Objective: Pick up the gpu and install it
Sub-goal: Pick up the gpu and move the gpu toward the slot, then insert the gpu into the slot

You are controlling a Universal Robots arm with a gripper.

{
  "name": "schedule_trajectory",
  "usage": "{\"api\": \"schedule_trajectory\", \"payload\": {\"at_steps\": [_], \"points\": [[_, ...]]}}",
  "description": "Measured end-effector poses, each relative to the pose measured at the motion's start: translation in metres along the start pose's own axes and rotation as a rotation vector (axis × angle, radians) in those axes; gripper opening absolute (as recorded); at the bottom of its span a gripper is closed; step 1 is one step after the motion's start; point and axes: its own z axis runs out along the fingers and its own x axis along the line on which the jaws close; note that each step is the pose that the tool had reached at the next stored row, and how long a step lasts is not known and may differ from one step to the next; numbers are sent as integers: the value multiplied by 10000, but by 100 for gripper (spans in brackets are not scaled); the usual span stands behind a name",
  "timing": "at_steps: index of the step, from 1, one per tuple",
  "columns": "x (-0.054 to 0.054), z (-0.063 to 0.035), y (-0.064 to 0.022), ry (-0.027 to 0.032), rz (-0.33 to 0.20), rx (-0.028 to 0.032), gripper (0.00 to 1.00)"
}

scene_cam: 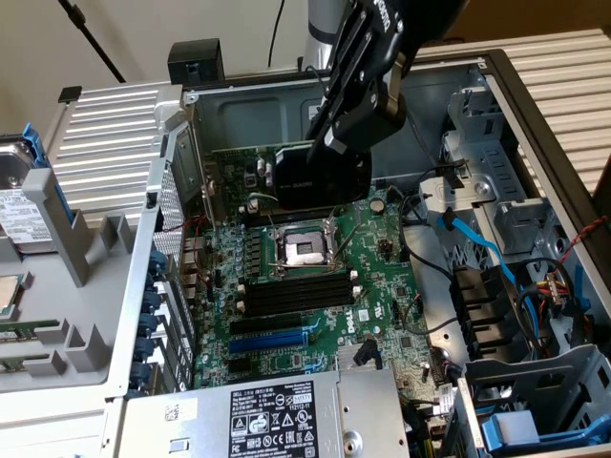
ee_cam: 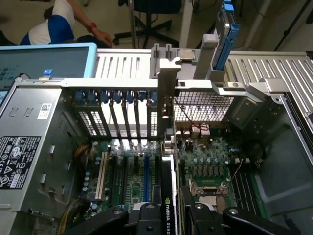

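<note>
The black two-fingered gripper [scene_cam: 329, 143] clamps the small green gpu card with black cooler [scene_cam: 310, 176], marked NVIDIA QUADRO, on edge above the large green Dell motherboard [scene_cam: 315, 315] inside the open grey computer case [scene_cam: 535, 114].

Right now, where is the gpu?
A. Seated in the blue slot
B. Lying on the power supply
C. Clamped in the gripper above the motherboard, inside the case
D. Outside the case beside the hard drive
C: the gripper is shut on the gpu, held over the motherboard inside the open case.
</note>
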Motion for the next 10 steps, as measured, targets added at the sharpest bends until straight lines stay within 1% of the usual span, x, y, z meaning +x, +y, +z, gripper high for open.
{"api": "schedule_trajectory", "payload": {"at_steps": [10], "points": [[0, 0, 0, 1, 3, -81, 26]]}}
